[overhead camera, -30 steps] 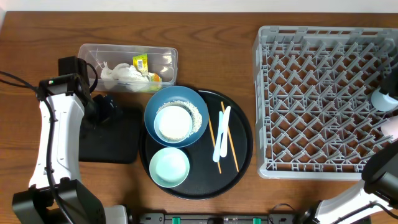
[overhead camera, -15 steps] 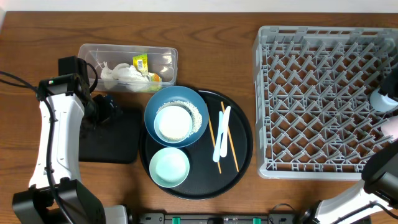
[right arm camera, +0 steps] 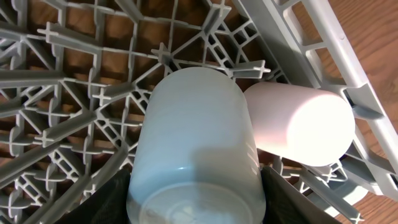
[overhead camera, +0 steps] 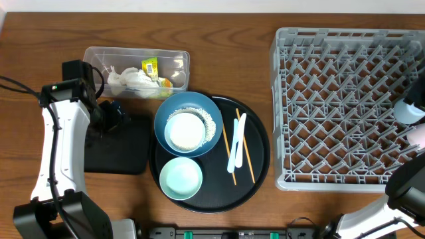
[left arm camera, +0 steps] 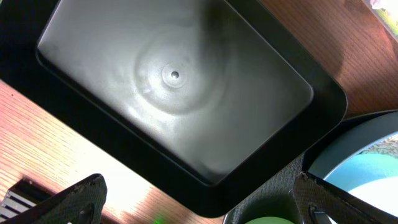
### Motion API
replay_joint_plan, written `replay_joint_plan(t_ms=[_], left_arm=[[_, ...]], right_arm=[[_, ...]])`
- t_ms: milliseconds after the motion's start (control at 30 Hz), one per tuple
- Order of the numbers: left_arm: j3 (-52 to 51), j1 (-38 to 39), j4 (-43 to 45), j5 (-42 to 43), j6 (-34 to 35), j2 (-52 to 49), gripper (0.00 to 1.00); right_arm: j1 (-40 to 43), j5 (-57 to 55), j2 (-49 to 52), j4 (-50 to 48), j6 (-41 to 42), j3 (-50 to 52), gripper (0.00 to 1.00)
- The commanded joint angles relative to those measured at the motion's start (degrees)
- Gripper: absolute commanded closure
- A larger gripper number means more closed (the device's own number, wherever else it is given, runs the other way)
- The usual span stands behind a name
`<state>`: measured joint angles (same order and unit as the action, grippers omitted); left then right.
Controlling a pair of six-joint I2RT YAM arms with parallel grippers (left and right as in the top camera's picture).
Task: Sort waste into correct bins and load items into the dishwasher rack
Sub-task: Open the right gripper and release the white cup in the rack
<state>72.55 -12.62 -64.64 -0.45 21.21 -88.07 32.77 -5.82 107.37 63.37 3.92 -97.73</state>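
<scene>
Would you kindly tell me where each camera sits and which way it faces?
Overhead: above the table, facing straight down on the dishwasher rack, round black tray, left arm and right arm.
Left wrist: above the shallow black tray, facing down; open left hand, fingertips at lower corners.
Right wrist: facing down into the rack; right hand grips a white cup.
Shared: shallow tray, overhead and left wrist; rack, overhead and right wrist.

Bright, even light from above on the brown wooden table [overhead camera: 232, 53]; only faint shadow along the front of the large square grey plastic rack [overhead camera: 345, 99]. Left wrist cam: soft sheen and ring-shaped glare at ctr of the shallow black rectangular tray [left arm camera: 174, 93], dark shadow at its top edge. Right wrist cam: small white plastic cup [right arm camera: 193, 155] v. close, slightly soft; pinkish-white plastic cup [right arm camera: 305, 127] beside it nearly blown out.
</scene>
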Motion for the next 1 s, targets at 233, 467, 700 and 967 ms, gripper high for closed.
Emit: replay_joint_plan(t_ms=[233, 467, 700, 967], left_arm=[[-0.35, -0.17, -0.20, -0.87, 0.55, 0.72, 0.03], [-0.35, -0.17, -0.20, -0.90, 0.52, 0.72, 0.03], [-0.35, -0.17, -0.22, -0.90, 0.52, 0.72, 0.03], [-0.35, -0.17, -0.22, -0.90, 0.52, 0.74, 0.03]], right_arm=[[1.03, -0.42, -1.60, -1.38, 1.40, -0.17, 0.82], [1.14, -0.42, -1.14, -1.68, 1.40, 0.24, 0.82], [1.64, -0.42, -1.14, -1.18, 1.40, 0.24, 0.80], [1.77, -0.39, -1.14, -1.18, 1.38, 0.26, 0.49]])
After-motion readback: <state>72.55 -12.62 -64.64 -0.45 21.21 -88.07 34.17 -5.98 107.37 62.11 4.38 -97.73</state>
